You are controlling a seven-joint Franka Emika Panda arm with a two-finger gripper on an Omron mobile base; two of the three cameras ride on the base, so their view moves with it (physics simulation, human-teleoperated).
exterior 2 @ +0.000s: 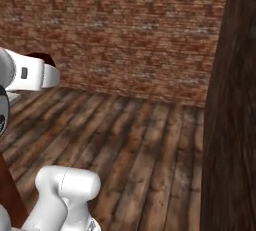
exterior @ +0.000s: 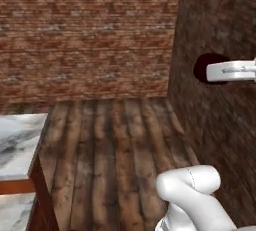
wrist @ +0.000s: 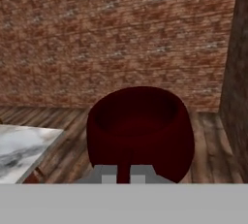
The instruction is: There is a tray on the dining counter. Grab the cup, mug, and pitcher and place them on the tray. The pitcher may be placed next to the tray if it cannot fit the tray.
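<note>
You've got the mug (wrist: 140,131) pinched in the gripper (wrist: 123,173), fingers closed tight on its near wall at the bottom centre of the hand view, maroon bowl filling the middle of the frame. Just beyond, at lower left, a corner of the marble counter (wrist: 22,150) slides in. Looks like you're mid-carry. Next, I'd say, you need the tray in sight before lowering. Farther back, plank floor (wrist: 208,136), then the brick wall (wrist: 116,34).
</note>
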